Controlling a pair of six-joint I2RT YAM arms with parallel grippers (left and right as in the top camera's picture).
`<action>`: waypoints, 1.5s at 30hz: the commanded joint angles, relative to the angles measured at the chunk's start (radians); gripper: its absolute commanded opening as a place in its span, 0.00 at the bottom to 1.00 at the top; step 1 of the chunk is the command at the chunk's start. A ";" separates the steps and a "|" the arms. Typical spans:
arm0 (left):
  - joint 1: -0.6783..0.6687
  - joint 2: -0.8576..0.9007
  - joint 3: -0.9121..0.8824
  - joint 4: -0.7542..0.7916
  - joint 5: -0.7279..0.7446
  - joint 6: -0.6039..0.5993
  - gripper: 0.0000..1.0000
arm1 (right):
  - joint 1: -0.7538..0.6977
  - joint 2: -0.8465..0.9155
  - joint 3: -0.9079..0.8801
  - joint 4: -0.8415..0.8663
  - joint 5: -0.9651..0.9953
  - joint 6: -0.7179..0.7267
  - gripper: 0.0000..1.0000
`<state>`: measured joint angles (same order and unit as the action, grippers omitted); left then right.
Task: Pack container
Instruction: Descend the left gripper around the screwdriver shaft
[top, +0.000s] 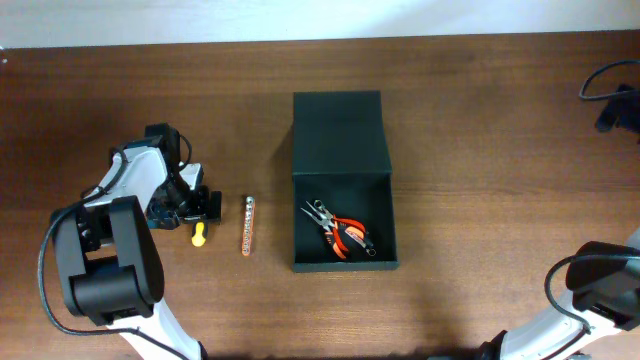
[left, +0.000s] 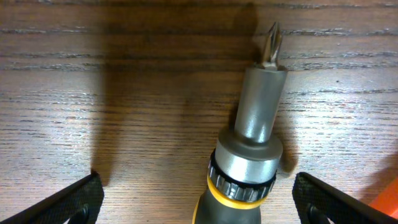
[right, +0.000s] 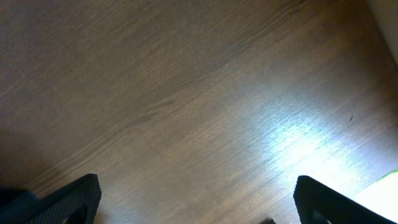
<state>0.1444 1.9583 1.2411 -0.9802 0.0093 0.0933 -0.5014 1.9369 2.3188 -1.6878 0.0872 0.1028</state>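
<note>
- Left fingers (left: 68, 200) stand wide apart, one on each side of the screwdriver (left: 249, 155) and clear of it. The left gripper (top: 200, 206) hangs low over that tool on the left part of the table (top: 480, 150).
- Right fingers (right: 65, 200) are spread just as wide with only bare wood between them. The right gripper (right: 199, 202) holds nothing.
- The container (top: 375, 255) sits at the middle of the table, well apart from both grippers. Its lid (top: 338, 130) is folded back flat toward the far edge.
- Pliers (top: 340, 234) with orange and black grips lie on the container's floor, toward its near side.
- The screwdriver lies flat on the wood. It has a cross-point tip, a grey metal shaft and a yellow ring under the collar. From overhead only its yellow end shows beside the gripper.
- A narrow orange bar (top: 247, 224) with a row of small silvery marks lies between the screwdriver and the container, apart from both. The marks are too small to read.
- The table is dark brown wood with a fine, straight grain. A bright patch of glare lies on it in the right wrist view.
- A pale band (top: 300, 18) runs beyond the table's far edge.
- A black cable (top: 610, 85) lies at the far right corner.
- A scrap of orange shows in the bottom right corner of the left wrist view, and I cannot tell what it is.
</note>
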 joint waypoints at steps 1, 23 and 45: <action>0.000 0.013 0.003 -0.004 0.040 0.010 0.99 | -0.004 0.001 -0.002 0.000 -0.002 0.007 0.99; -0.054 0.013 0.003 -0.004 0.030 0.028 0.99 | -0.004 0.001 -0.002 0.000 -0.002 0.007 0.99; -0.054 0.013 0.003 -0.026 -0.032 0.035 0.99 | -0.004 0.001 -0.002 0.000 -0.002 0.007 0.99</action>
<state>0.0917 1.9583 1.2411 -1.0050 -0.0128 0.1123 -0.5014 1.9369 2.3188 -1.6875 0.0872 0.1028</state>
